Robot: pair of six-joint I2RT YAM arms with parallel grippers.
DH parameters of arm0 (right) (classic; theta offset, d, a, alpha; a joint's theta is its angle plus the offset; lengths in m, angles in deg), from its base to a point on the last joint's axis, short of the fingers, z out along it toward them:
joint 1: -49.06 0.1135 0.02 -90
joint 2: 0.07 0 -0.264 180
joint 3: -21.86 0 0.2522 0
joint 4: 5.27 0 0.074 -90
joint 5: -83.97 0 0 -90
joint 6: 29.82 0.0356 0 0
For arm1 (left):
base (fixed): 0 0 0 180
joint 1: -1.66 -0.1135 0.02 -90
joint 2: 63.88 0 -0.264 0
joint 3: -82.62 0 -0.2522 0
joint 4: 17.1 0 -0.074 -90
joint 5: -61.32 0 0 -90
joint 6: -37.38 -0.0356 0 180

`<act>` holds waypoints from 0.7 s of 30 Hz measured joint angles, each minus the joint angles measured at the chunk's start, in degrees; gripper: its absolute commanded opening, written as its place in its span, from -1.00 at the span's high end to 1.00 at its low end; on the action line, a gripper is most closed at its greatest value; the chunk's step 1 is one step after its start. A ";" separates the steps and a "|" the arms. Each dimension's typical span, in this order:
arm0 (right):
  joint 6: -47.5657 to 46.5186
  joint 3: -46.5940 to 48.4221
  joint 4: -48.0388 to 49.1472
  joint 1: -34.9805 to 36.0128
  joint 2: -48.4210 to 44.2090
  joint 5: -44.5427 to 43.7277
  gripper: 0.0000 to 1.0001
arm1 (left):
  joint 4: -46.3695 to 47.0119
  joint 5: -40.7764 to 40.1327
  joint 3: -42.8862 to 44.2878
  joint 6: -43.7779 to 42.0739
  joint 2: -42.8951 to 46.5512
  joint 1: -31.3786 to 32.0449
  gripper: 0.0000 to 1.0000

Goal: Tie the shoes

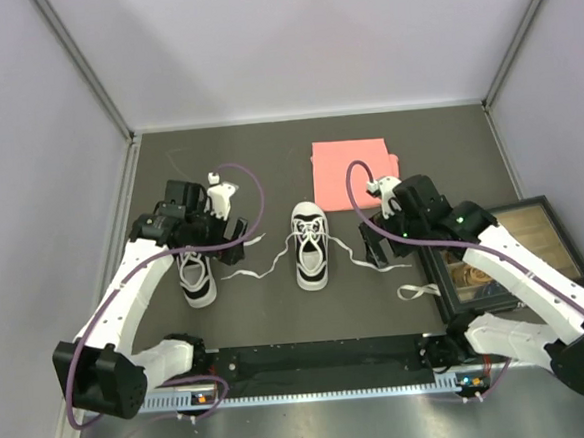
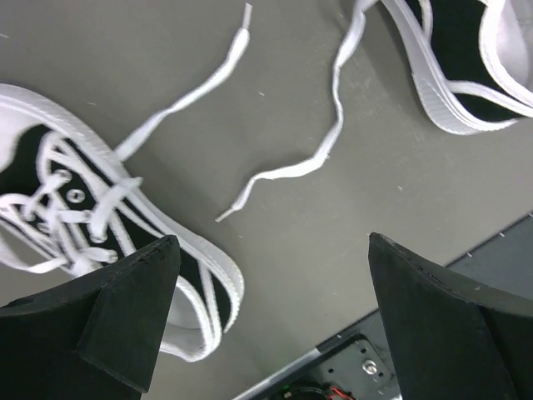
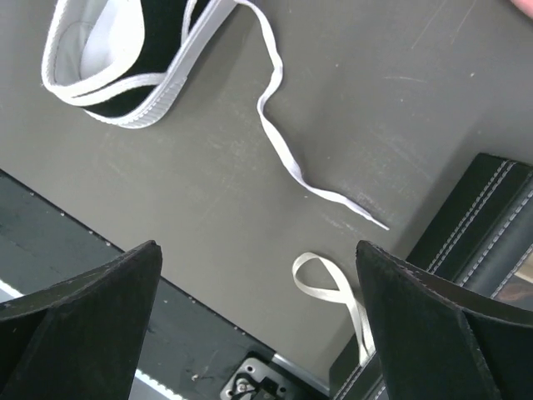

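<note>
Just under L gripper (image 2: 271,250), one shoe (image 1: 197,278), 2nd shoe (image 1: 311,246) near R gripper (image 3: 258,250)

One shoe (image 1: 311,246) stands mid-table (image 1: 258,161), its laces (image 1: 251,272) trailing left and right; the other shoe (image 1: 197,279) lies to its left (partly under the left arm (image 1: 141,275)); a cloth (image 1: 354,173) lies farther back, right of centre; a frame (image 1: 517,206) sits near right.
</note>
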 measured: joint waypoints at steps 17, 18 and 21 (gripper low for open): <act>-4.81 1.38 -4.72 0.02 7.80 -2.08 -0.97 | -0.79 5.53 1.36 -27.85 -6.16 -0.11 -0.90; -4.79 1.38 -4.98 0.00 8.74 -2.08 -0.97 | -0.52 5.60 0.22 -29.73 -6.25 -0.11 -0.89; -4.28 1.38 -5.18 0.00 11.58 -1.84 -0.97 | -0.48 5.60 -4.94 -36.57 -6.25 -0.13 -0.76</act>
